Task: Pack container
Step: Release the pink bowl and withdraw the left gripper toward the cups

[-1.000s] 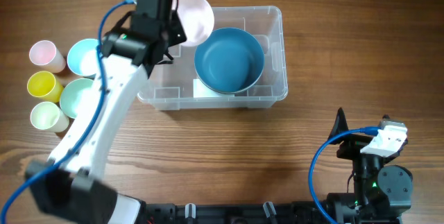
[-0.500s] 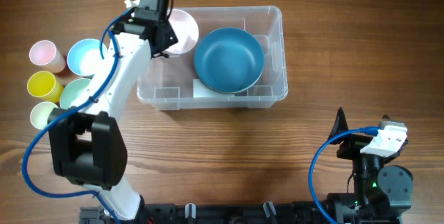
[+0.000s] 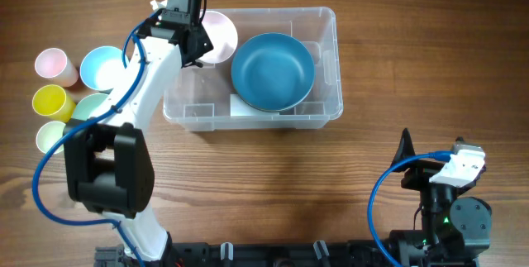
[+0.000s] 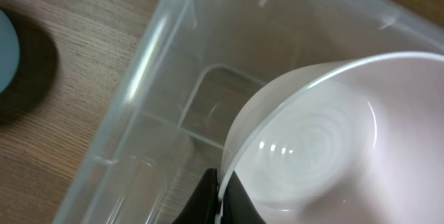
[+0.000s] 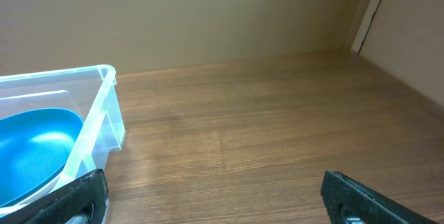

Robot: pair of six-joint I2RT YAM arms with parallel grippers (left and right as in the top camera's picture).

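The clear plastic container stands at the table's back middle, with a blue bowl inside its right part. My left gripper is shut on the rim of a pale pink bowl and holds it over the container's left end. In the left wrist view the fingers pinch the pink bowl's rim above the container's inner wall. My right gripper is open and empty, raised at the table's front right, with the container and the blue bowl at its left.
Left of the container stand a light blue bowl, a green bowl, a pink cup, a yellow cup and a pale green cup. A white label lies under the blue bowl.
My left gripper has lowered the pink bowl from above the container's back edge down into its left end. The right arm has not moved.
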